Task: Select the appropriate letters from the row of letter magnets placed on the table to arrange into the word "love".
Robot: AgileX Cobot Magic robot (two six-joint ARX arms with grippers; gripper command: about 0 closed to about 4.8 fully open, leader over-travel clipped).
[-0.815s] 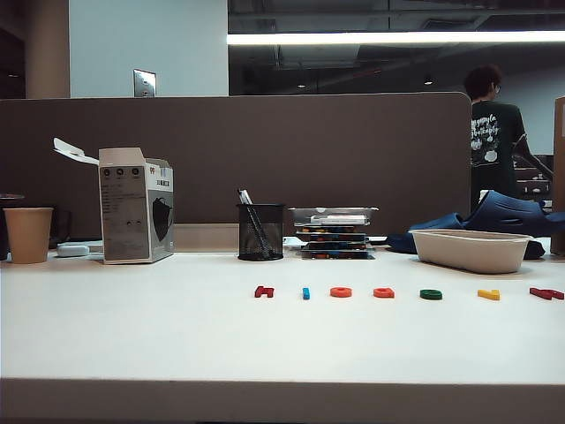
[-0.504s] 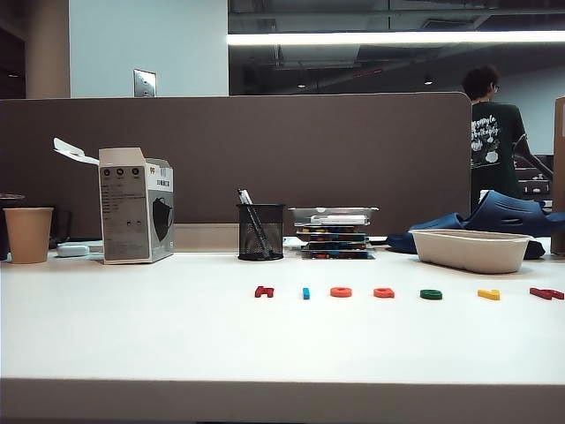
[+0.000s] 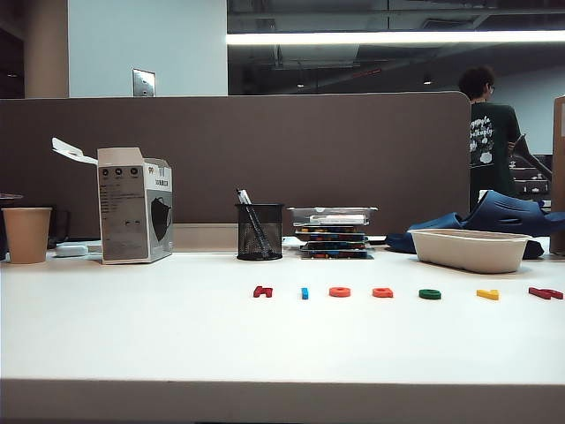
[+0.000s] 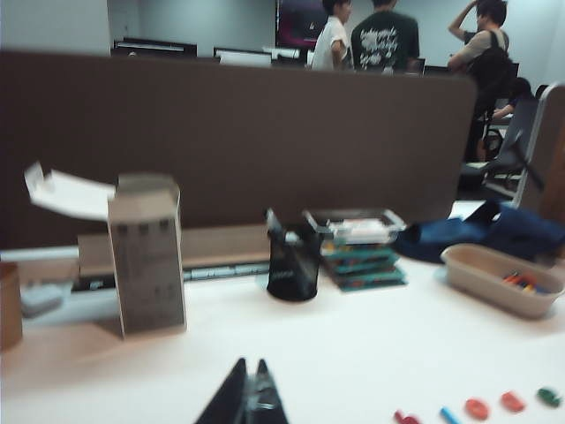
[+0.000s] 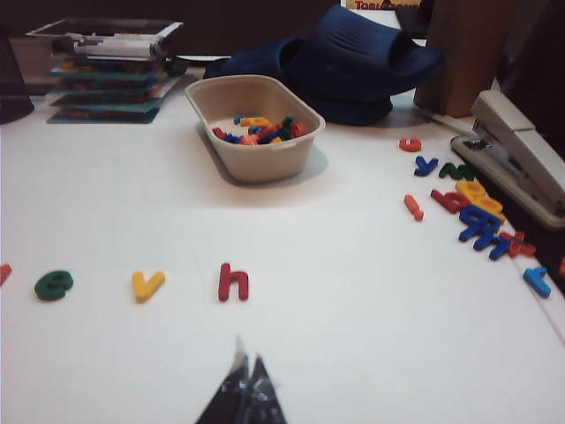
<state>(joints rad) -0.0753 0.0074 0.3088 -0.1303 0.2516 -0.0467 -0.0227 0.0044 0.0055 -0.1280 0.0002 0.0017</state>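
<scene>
While letter magnets (image 3: pixel 382 292) line the table (image 3: pixel 132 336), both hands (image 4: pixel 250 397) (image 5: pixel 247 389) closed, hovering

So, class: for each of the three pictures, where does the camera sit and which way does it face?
Exterior view: low at the table's front edge, facing the partition; no arm shows.
Left wrist view: above the left gripper, facing the box.
Right wrist view: above the right gripper, facing the tray.
All three share the green letter.

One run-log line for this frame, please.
phase: pre-pick | left gripper: shut, above table, empty | right gripper: shut, near red h, empty | letter magnets: row untouched
</scene>
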